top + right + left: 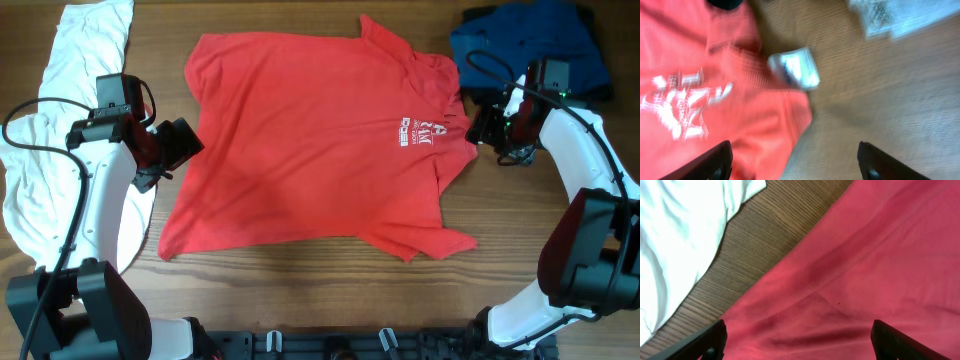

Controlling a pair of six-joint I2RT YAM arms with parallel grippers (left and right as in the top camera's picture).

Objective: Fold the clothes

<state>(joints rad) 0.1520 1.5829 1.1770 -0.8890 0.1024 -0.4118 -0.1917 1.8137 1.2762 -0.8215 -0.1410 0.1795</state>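
Observation:
The clothes include a red T-shirt (310, 140) with white chest lettering (420, 130), spread flat on the wooden table. My left gripper (185, 145) hovers at the shirt's left edge. In the left wrist view it (800, 342) is open, with wrinkled red cloth (865, 270) below and nothing between its fingers. My right gripper (480, 128) is at the shirt's right edge, beside the lettering. The blurred right wrist view shows it (795, 162) open above the red hem (765, 130) and bare wood, near a white label (795, 67).
A crumpled white shirt (60, 120) lies along the left side, partly under my left arm, and also shows in the left wrist view (680, 240). A dark blue garment (530, 45) is bunched at the back right, behind my right arm.

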